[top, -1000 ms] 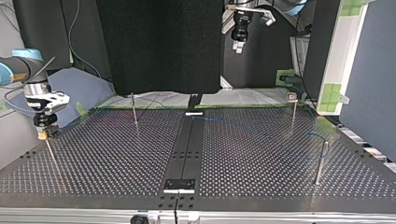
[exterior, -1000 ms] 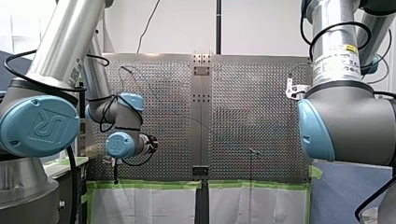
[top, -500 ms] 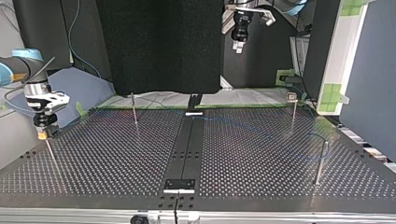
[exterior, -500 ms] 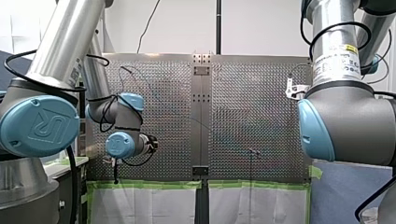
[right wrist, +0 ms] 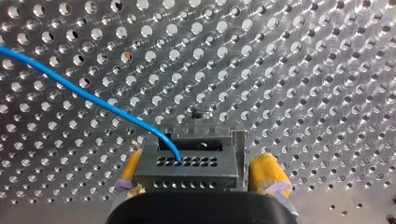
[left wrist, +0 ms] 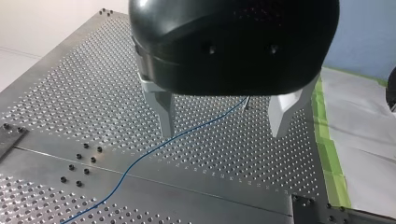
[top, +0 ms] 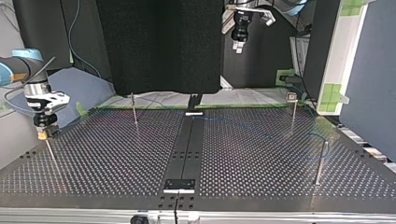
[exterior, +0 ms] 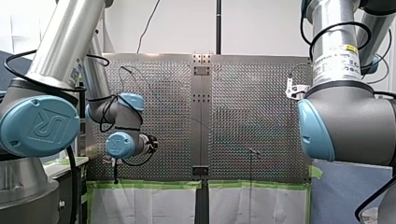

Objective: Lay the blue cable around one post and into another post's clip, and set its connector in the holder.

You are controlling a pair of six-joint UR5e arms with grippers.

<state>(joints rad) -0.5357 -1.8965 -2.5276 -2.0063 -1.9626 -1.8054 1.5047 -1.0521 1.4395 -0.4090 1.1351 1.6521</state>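
While the connector (right wrist: 187, 163) sits in its holder (right wrist: 239, 149), cable (right wrist: 93, 100) trailing out, both grippers hold nothing.
At nine o'clock in the top view my right gripper (right wrist: 198, 163) brackets the holder, yellow pads (right wrist: 267, 172) parted, apparently to release; at one o'clock my left gripper (left wrist: 224, 116) hangs wide open above the cable, seemingly to route it.

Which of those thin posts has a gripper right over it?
The post at the top view's left, under my right gripper; the others stand free.
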